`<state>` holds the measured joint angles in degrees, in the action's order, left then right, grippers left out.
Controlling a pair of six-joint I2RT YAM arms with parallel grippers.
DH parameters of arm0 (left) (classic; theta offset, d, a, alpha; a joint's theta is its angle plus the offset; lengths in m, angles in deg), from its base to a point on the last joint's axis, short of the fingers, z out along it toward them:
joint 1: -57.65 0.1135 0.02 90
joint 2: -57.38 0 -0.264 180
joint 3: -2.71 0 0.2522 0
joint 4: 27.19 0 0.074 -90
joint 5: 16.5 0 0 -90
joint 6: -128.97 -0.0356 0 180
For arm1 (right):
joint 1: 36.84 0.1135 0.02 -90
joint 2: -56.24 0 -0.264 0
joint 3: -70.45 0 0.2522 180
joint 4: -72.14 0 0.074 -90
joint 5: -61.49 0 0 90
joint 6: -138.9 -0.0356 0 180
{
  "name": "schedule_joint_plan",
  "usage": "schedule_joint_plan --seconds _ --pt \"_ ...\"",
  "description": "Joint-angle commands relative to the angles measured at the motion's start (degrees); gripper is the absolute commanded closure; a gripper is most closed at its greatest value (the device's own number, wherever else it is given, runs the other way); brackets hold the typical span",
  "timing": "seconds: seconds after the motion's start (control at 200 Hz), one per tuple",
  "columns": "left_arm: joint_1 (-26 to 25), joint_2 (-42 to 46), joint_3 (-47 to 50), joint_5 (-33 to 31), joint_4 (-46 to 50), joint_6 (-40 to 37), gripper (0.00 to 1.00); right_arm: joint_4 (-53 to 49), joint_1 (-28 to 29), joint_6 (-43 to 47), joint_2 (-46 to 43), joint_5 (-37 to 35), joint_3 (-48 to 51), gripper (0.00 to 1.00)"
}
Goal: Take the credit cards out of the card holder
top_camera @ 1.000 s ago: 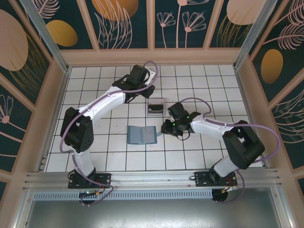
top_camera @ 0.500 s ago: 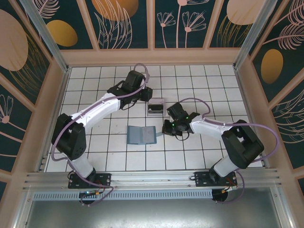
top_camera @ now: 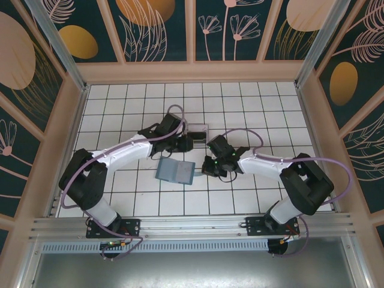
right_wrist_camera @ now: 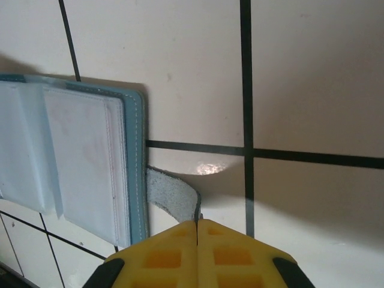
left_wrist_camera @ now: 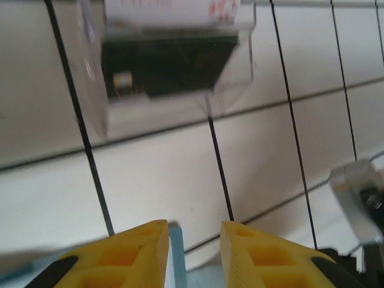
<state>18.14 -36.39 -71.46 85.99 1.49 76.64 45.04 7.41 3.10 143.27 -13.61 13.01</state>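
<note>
Quick take on handling: the card holder (top_camera: 175, 171) is lying opened flat near the middle of the tiled bench (top_camera: 120, 102), and it can be judged light, soft and floppy, so it'll likely be dragged or folded if pulled anywhere but at a firm edge. The right tool (right_wrist_camera: 197, 223) is pressed fully shut at the holder's 3 o'clock edge, and the little grey closure tab (right_wrist_camera: 171, 193) appears to be pinched right at its tips. That's a decent anchor, though a thin strap like that could be slipped out of easily. The credit cards (right_wrist_camera: 78, 150) seem to be tucked behind clear plastic sleeves still, showing as pale rectangles; exactly how many can't be told. They'd be expected to be stiff, thin and slick, so a short exposed edge at a sleeve mouth should be gripped and slid out flat rather than bent. The left tool (left_wrist_camera: 194, 227) is held partly open with nothing between its fingers, at the holder's 12 o'clock edge, with a clear plastic box (left_wrist_camera: 168, 66) just beyond it at 12 o'clock.
</note>
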Motion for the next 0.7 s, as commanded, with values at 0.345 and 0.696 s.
schedule_joint_plan --seconds 0.345,0.696 --pt "-3.22 0.80 11.70 10.77 -5.24 6.14 0.69 0.07 0.49 -1.15 -0.88 -1.71 0.38 0.93" --pt "-3.92 -2.63 9.66 11.29 -4.53 5.09 0.68 -0.96 0.49 -0.78 -1.29 -2.19 0.18 0.93"
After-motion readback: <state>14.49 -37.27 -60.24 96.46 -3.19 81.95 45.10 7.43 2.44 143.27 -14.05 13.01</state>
